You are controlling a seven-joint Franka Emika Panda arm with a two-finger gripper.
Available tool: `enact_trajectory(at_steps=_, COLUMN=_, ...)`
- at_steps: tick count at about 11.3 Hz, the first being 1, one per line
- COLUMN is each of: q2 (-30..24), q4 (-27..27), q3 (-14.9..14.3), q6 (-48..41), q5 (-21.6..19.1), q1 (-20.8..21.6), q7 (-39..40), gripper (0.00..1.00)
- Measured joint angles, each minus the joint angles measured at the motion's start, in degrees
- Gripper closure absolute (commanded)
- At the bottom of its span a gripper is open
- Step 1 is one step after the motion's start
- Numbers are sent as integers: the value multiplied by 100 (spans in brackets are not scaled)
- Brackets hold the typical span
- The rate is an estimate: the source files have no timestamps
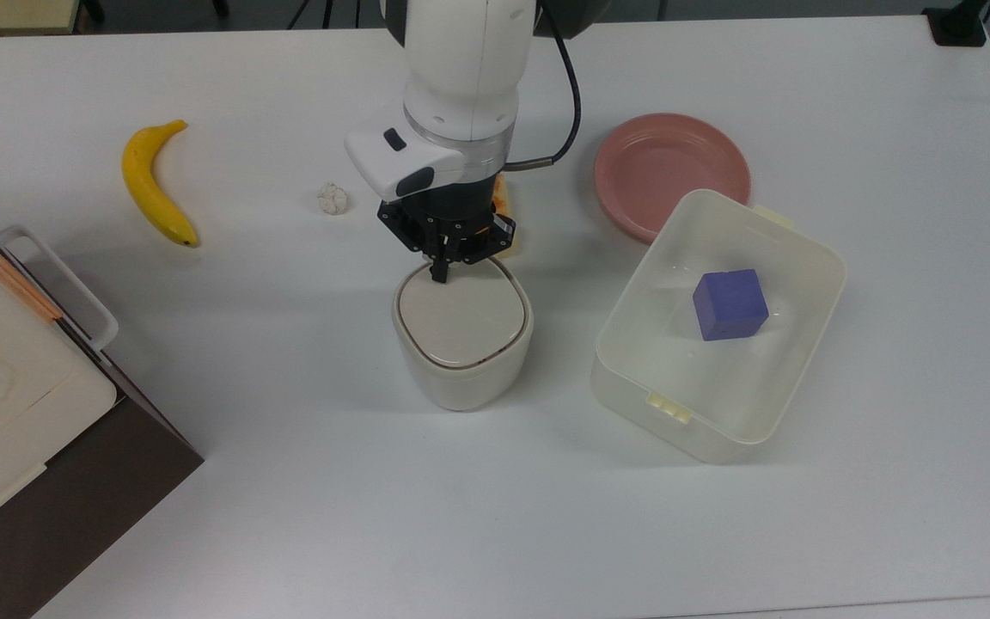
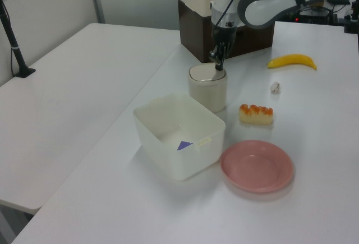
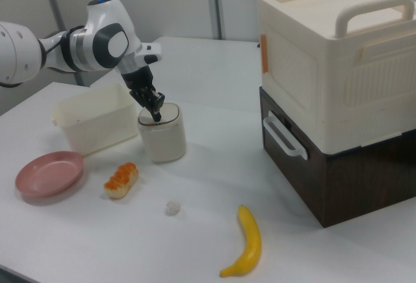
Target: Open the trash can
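With my fingers (image 1: 439, 273) together at the trash can (image 1: 462, 344) lid's far edge, I judge this light bin tips easily, so press its rim.

White table (image 1: 289, 481) with trash can (image 1: 463, 361), banana (image 1: 151, 185), pink plate (image 1: 671, 168), translucent box (image 1: 718, 327).

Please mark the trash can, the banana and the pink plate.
trash can (image 1: 461, 322), top view, centre of its flat lid
banana (image 1: 149, 185), top view, middle of its curved body
pink plate (image 1: 671, 168), top view, bare inner surface
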State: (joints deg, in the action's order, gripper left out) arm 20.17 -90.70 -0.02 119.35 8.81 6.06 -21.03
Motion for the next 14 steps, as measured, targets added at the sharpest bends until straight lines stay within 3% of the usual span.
enact_trajectory(at_steps=6, q2=-339, q4=68, q3=-9, q6=1, q5=-37, q1=-112, q7=0, gripper=100)
enact_trajectory(at_steps=11, q2=-1144, q4=110, q3=-19, q6=-497, q5=-457, q1=-505, q7=150, gripper=100)
enact_trajectory(at_steps=14, q2=-1515, q4=122, q3=-24, q6=-1137, q5=-862, q1=-817, q7=745, gripper=100)
